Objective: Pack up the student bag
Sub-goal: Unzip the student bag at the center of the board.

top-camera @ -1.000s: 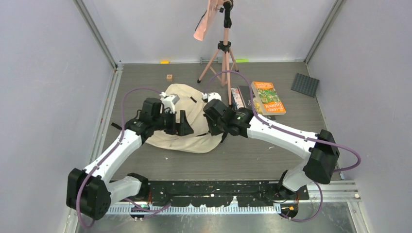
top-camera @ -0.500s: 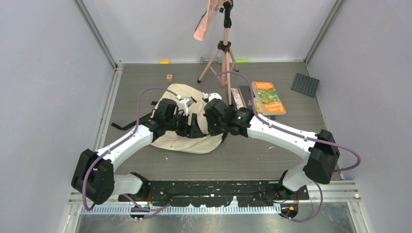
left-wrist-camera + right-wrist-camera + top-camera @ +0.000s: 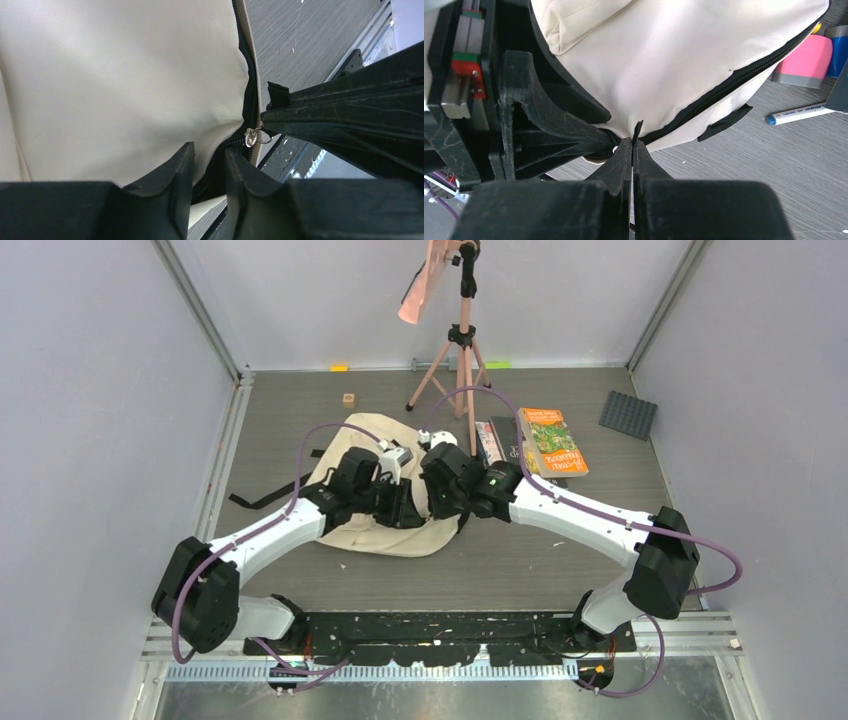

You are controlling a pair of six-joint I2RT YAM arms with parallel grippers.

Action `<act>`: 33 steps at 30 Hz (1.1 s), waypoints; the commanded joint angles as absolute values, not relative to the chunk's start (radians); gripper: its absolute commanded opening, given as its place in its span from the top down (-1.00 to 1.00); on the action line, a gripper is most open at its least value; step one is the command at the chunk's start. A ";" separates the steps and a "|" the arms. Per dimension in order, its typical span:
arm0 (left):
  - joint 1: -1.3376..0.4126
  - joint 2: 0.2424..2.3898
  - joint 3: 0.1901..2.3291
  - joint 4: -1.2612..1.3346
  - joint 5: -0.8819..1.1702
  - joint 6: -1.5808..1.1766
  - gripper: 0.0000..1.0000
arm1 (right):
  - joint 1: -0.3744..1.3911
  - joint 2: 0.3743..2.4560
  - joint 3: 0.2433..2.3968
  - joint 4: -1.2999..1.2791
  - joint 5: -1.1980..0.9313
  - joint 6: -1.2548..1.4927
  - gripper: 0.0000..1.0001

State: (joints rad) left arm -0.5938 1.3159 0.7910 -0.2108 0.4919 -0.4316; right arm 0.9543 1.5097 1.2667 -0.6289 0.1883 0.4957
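The student bag [image 3: 368,445], a cream canvas backpack with a black zip, lies in the middle of the table. Both grippers meet at its near right edge. My left gripper [image 3: 407,507] is drawn in narrow on the bag's zip edge [image 3: 235,145], with black zip tape and cream cloth between its fingers [image 3: 172,175]. My right gripper [image 3: 632,141] is shut on the thin black zip pull [image 3: 638,128]. The pull's metal ring [image 3: 251,137] shows at that gripper's tip in the left wrist view. The bag's zip line [image 3: 724,87] runs shut along the side.
An orange book [image 3: 552,440] lies on other books right of the bag. A pink-legged tripod [image 3: 460,360] stands behind it. A grey studded pad [image 3: 628,414] lies far right and a small cube [image 3: 348,398] far back. A pink item [image 3: 806,60] and a pen [image 3: 799,114] lie beside the bag. A black strap [image 3: 262,496] trails left.
My left arm has swung right across the bag to meet the right gripper. Its jaws have narrowed from wide open onto the zip edge. The right arm has stayed still.
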 commanded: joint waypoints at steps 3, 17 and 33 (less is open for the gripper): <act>-0.601 1.286 0.795 -0.197 0.465 -0.427 0.83 | 0.951 1.472 1.282 -0.629 0.263 0.504 0.99; -0.601 1.200 0.754 -0.353 0.398 -0.383 1.00 | 0.949 1.481 1.333 -0.688 0.421 0.494 0.99; -0.601 1.000 0.666 -0.528 0.266 -0.432 1.00 | 0.807 1.602 1.420 -0.661 0.373 0.426 0.99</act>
State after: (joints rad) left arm -0.6003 1.0546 0.6781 -0.4068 0.3328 -0.4126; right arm 0.8547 1.5883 1.3647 -0.6827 0.3416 0.4690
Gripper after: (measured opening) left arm 0.031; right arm 0.035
